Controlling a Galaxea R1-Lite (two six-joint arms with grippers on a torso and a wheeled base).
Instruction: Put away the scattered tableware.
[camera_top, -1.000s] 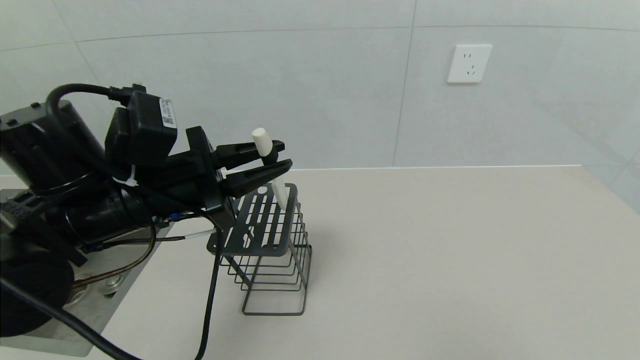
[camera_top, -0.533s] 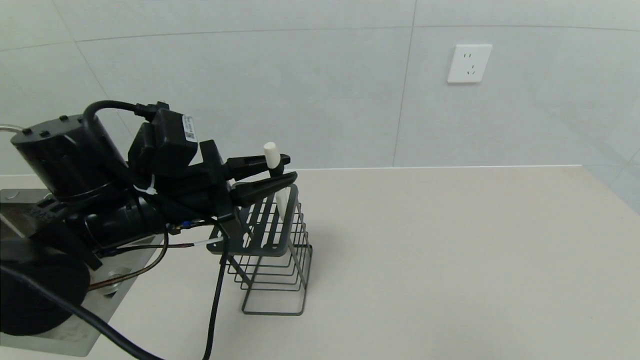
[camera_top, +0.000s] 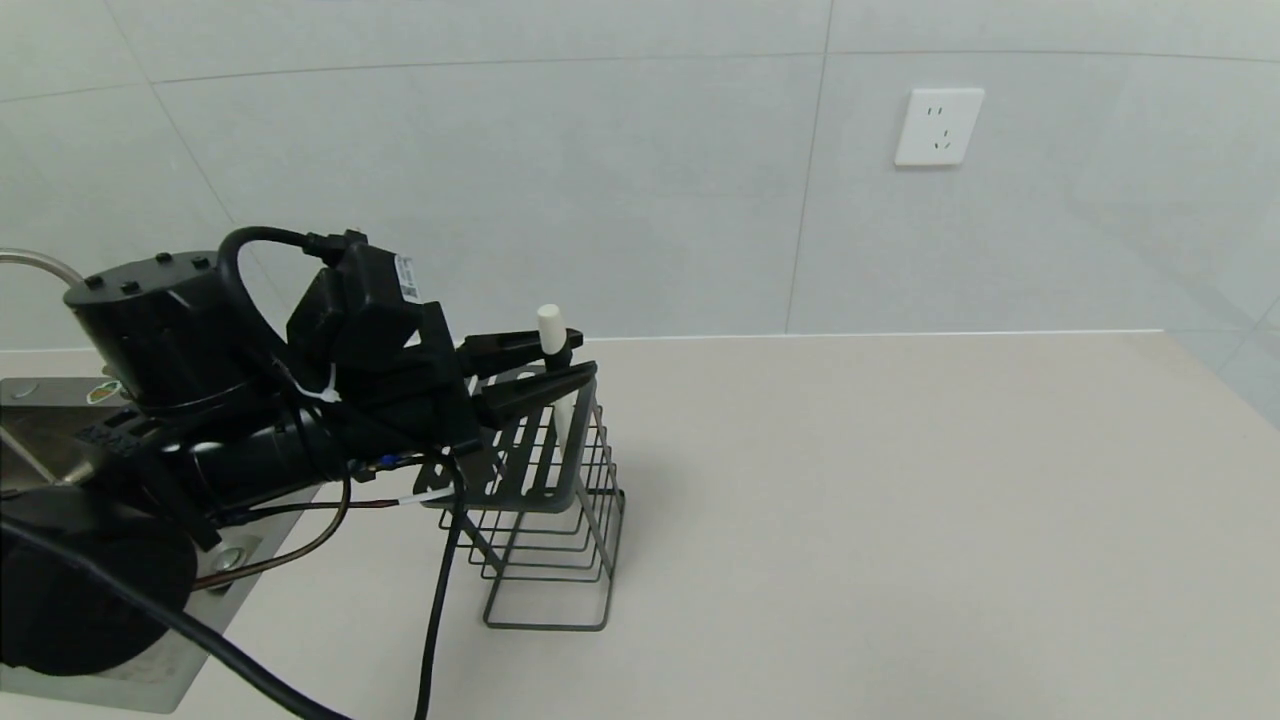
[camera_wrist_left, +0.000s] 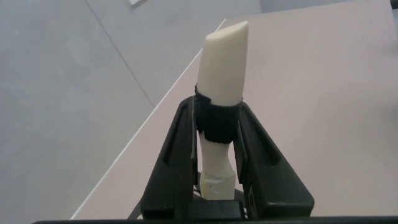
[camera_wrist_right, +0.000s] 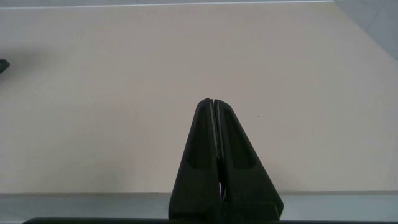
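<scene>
My left gripper (camera_top: 570, 362) is shut on the white handle of a utensil (camera_top: 548, 325), held upright right over the dark wire cutlery rack (camera_top: 545, 545) on the beige counter. The utensil's lower part (camera_top: 565, 418) reaches down into the rack's slotted top. In the left wrist view the white handle (camera_wrist_left: 221, 68) stands clamped between the black fingers of the left gripper (camera_wrist_left: 217, 121). My right gripper (camera_wrist_right: 216, 109) is shut on nothing above bare counter.
A steel sink (camera_top: 60, 440) lies at the left edge of the counter, under my left arm. The tiled wall with a white socket (camera_top: 938, 126) stands behind. The counter (camera_top: 900, 500) spreads out bare to the right of the rack.
My left arm has moved right and down with the utensil, lowering its lower end deeper into the rack's top. The right gripper shows no change.
</scene>
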